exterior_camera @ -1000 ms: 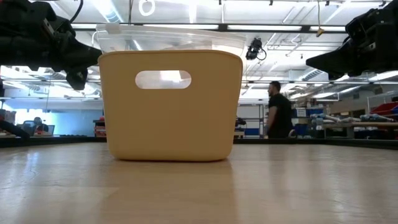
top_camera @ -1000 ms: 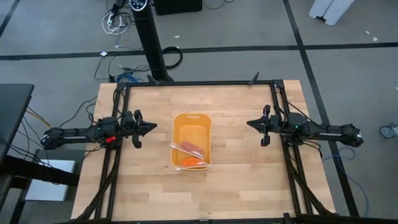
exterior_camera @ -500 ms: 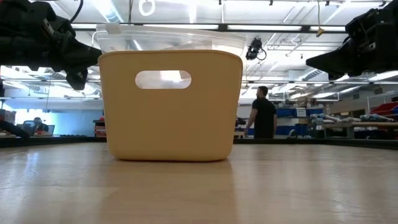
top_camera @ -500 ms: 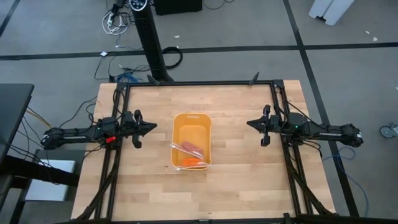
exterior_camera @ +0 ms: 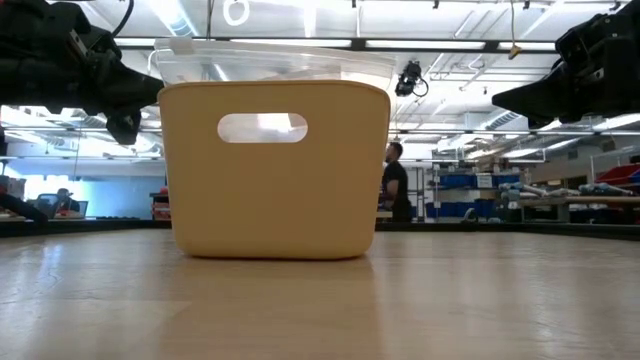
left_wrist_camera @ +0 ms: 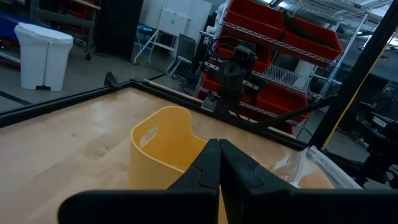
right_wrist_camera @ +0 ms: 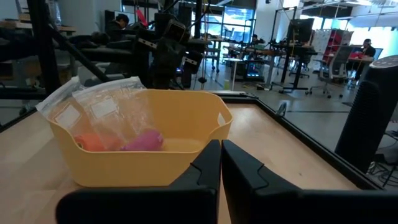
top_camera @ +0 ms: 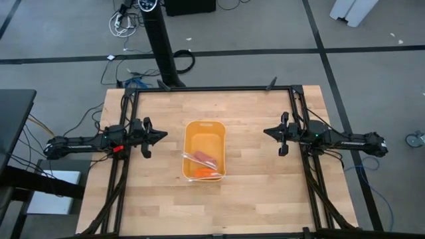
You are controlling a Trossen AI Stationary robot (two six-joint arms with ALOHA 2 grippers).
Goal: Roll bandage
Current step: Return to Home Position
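The left pincer [top_camera: 163, 135], fingers pressed together on nothing, hangs over the left side of the light wooden table [top_camera: 252, 113]. In the low view the wall of the central yellow plastic bin [exterior_camera: 275, 190] hides its contents but for the top of a clear crinkled plastic bag [exterior_camera: 270, 58]; inside that bag lies the pink fabric bandage [right_wrist_camera: 144, 140], a short soft roll. The right pincer [top_camera: 266, 131], likewise closed and empty, hangs at the right.

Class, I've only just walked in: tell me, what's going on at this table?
Nothing is being handled. The yellow bin sits mid-table and holds a clear plastic bag, the pink bandage and a small orange object. The left end effector and right end effector hang shut and empty at opposite sides, both pointing toward the bin.
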